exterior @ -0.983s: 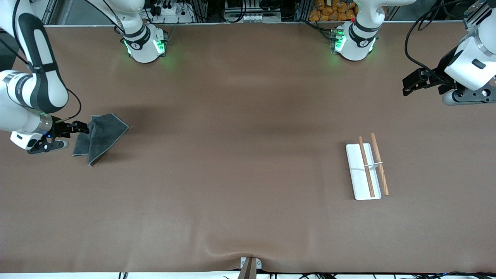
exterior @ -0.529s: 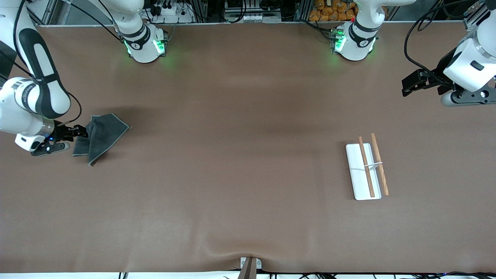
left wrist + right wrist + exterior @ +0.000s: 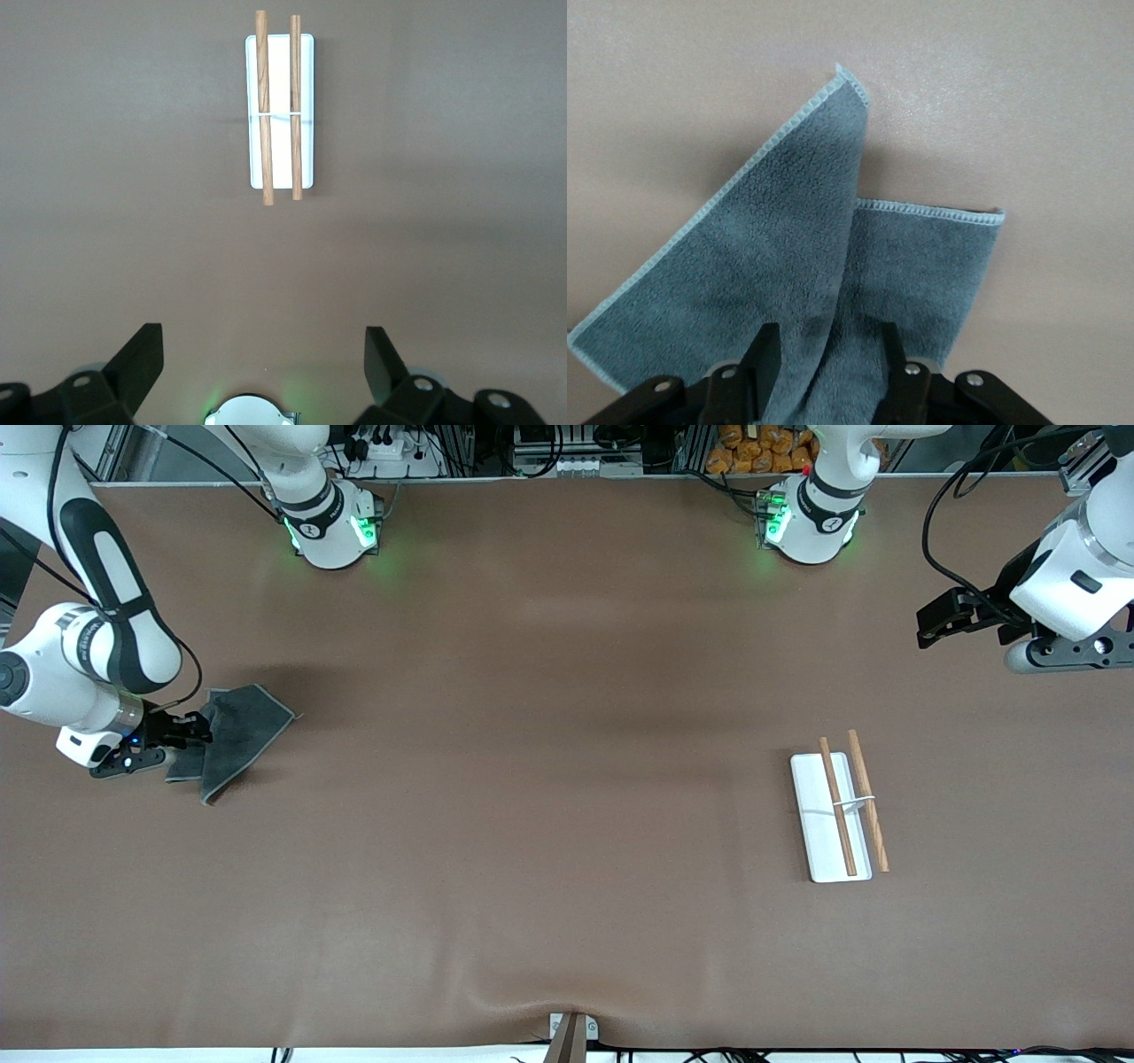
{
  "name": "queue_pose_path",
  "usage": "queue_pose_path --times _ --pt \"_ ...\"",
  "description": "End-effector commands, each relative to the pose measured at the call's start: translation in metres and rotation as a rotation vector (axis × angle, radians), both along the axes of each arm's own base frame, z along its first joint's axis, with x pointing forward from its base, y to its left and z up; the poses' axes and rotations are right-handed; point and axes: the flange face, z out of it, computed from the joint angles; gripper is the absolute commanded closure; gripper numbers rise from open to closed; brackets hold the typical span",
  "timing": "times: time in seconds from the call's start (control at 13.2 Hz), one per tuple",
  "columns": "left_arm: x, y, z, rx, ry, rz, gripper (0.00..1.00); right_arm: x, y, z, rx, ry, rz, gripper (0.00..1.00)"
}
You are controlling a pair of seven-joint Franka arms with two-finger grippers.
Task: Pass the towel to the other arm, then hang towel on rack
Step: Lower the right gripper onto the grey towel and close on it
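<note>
The dark grey towel lies partly folded on the table near the right arm's end; the right wrist view shows it with pale stitched edges. My right gripper is low over the towel's edge, fingers partly open and straddling a raised fold. The rack, a white base with two wooden rods, lies toward the left arm's end and shows in the left wrist view. My left gripper waits open and empty, high over the table, farther from the front camera than the rack.
The brown table stretches between towel and rack. Both arm bases stand along the table's edge farthest from the front camera. A small bracket sits at the nearest edge.
My right gripper has moved a little farther over the towel's edge and lower. The towel has barely shifted. My left arm has drifted slightly.
</note>
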Motion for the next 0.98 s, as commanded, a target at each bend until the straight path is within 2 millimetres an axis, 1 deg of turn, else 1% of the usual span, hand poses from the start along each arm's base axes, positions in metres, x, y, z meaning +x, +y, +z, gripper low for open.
queue_pose_path --times 0.0,0.08,0.3,0.53,0.68,0.76,0.83,0.91 --pt "-0.0007 -0.0005 0.0030 -0.014 0.007 -0.010 0.00 -0.0168 0.0086 -0.0082 0.001 -0.043 -0.013 0.50" --pt "-0.0005 -0.0005 0.0031 -0.014 0.005 -0.009 0.00 -0.0167 0.0086 -0.0081 0.000 -0.044 -0.013 0.53" --pt "-0.0006 -0.0013 0.0031 -0.014 0.005 -0.012 0.00 -0.0173 0.0088 -0.0093 0.000 -0.043 -0.025 0.56" --pt "-0.0008 -0.0013 0.0030 -0.014 0.007 -0.010 0.00 -0.0181 0.0083 -0.0092 0.000 -0.041 -0.037 0.77" --pt "-0.0002 -0.0014 0.0023 -0.014 0.007 -0.010 0.00 -0.0188 0.0077 -0.0095 0.001 -0.042 -0.039 0.81" --pt "0.0002 -0.0016 0.0014 -0.016 0.008 -0.010 0.00 -0.0192 0.0079 -0.0093 0.001 -0.042 -0.039 0.91" --pt "0.0006 -0.0022 0.0006 -0.014 0.010 -0.012 0.00 -0.0192 0.0079 -0.0093 0.001 -0.042 -0.039 1.00" --pt "0.0009 -0.0025 0.0008 -0.016 0.007 -0.012 0.00 -0.0189 0.0086 -0.0079 0.000 -0.042 -0.037 1.00"
